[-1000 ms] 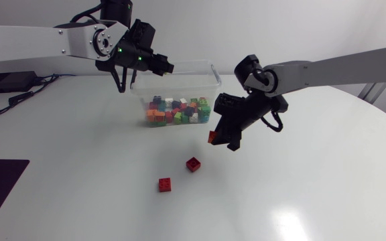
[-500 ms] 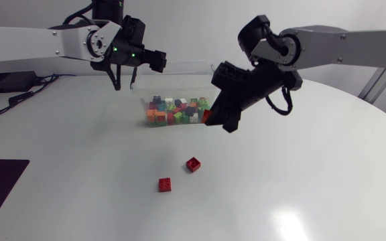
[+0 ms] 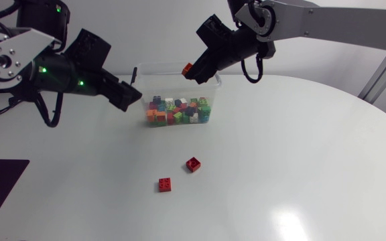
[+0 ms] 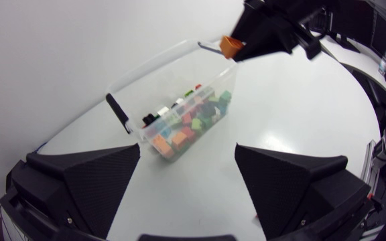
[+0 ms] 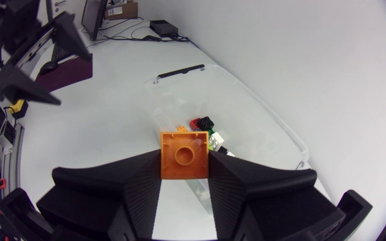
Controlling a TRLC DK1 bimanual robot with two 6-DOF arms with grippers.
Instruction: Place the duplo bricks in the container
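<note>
The white surface (image 3: pixel 300 167) is carrying a clear container (image 3: pixel 218 84) toward its far side, sitting flat with a heap of mixed-colour bricks (image 3: pixel 176 110) lying inside. Nearer the front, two are resting loose on the bare top: the farther red brick (image 3: pixel 194 164) and the nearer red brick (image 3: pixel 165 185), close together, well apart from the container.

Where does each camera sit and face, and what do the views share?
Head view: above, looking down on the table; left gripper and right gripper show.
Left wrist view: on the left arm, facing the container; its open fingers show.
Right wrist view: on the right arm, looking into the container; its fingers grip the orange brick.
Shared: all show container and that brick.
</note>
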